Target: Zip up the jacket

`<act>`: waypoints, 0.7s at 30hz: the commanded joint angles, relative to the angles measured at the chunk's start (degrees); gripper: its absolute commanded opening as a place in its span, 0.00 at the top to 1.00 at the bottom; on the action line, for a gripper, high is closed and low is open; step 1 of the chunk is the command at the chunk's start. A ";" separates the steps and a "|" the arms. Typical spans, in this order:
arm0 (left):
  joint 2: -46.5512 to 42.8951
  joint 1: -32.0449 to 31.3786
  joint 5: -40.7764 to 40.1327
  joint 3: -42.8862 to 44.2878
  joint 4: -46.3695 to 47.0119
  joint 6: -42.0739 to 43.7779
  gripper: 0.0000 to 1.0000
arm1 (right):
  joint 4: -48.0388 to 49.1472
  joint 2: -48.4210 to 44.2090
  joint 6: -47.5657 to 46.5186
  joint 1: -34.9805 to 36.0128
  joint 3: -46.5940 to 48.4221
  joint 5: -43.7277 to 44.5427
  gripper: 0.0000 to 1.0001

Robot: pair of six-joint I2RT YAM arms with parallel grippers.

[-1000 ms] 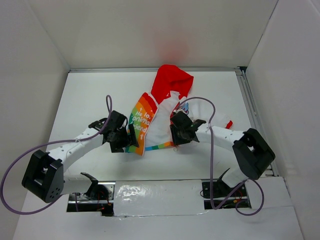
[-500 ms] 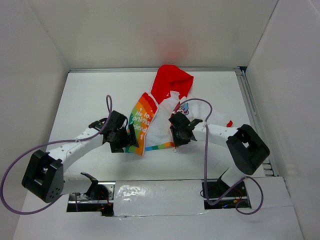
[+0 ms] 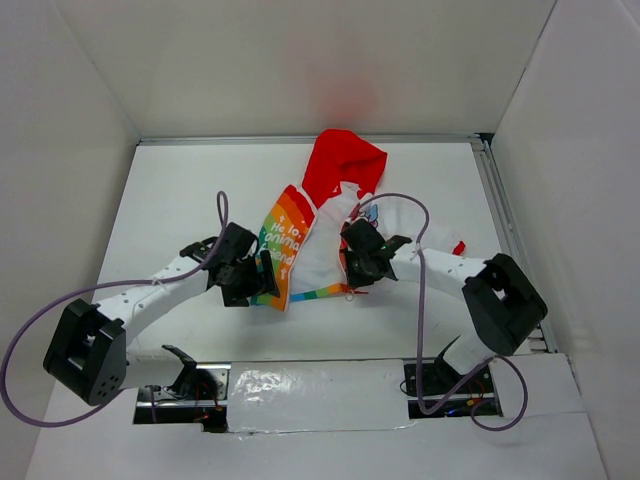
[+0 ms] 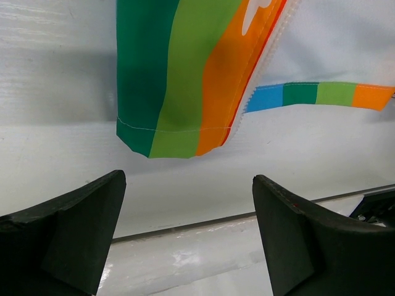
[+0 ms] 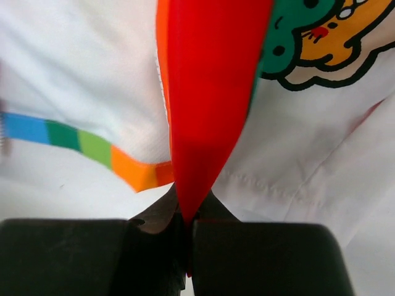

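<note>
One white table [image 3: 170,190] is filling the floor of a white-walled booth. Two arms [image 3: 140,300] are reaching over it from the near edge, and two purple cables [image 3: 421,340] are looping off them, one from each.

One jacket [image 3: 322,250] is lying open near the table's middle, between the arms. Its white lining is facing up and its single red hood [image 3: 342,165] is pointing toward the far wall. One rainbow panel [image 3: 279,245] is lying folded over on the left side. The jacket's right side is mostly disappearing under the right arm, with only a scrap of red peeking out beyond it.

The left gripper [image 4: 185,203] is hovering just short of the panel's lower corner. Its two fingers are spread wide over bare table and are touching nothing. The right gripper [image 5: 187,225] is pressing its two fingers tight on a red fold [image 5: 207,92] at the jacket's bottom edge.

One narrow striped hem band [image 4: 321,94] is running along the lining's lower edge. White zipper teeth [image 4: 271,46] are showing beside the panel's orange stripe, though any slider is too small to pick out. One cartoon print [image 5: 321,37], an orange-and-green face, is being cut off by the frame edge. White lettering on the panel is reading roughly "anima" over "friend"; the rest is too small to read.
</note>
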 commanded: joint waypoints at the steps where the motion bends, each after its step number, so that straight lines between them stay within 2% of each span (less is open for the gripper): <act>1: 0.07 -0.98 -1.08 2.82 -1.73 0.19 0.04 | 2.43 -6.19 -1.04 -0.40 0.76 -2.17 1.00; 4: 0.42 -1.51 -1.35 3.08 -2.00 0.01 0.03 | 6.99 -11.37 -2.35 -1.45 -1.78 -9.18 1.00; 7: 1.91 -2.12 -1.87 3.34 -2.26 -0.34 0.02 | 12.26 -16.99 -3.06 -4.77 -5.47 -19.79 1.00; 9: 2.79 -2.47 -2.22 3.52 -2.44 -0.43 0.02 | 13.42 -17.89 -2.88 -6.37 -6.45 -23.34 1.00; 17: 9.81 -6.16 -4.95 6.68 -3.83 -1.92 0.06 | 12.72 -15.52 -2.36 -7.87 -8.91 -21.07 1.00; 21: 14.03 -6.52 -10.39 9.49 -7.70 -4.29 0.10 | 13.16 -14.81 -2.35 -8.22 -9.79 -21.24 1.00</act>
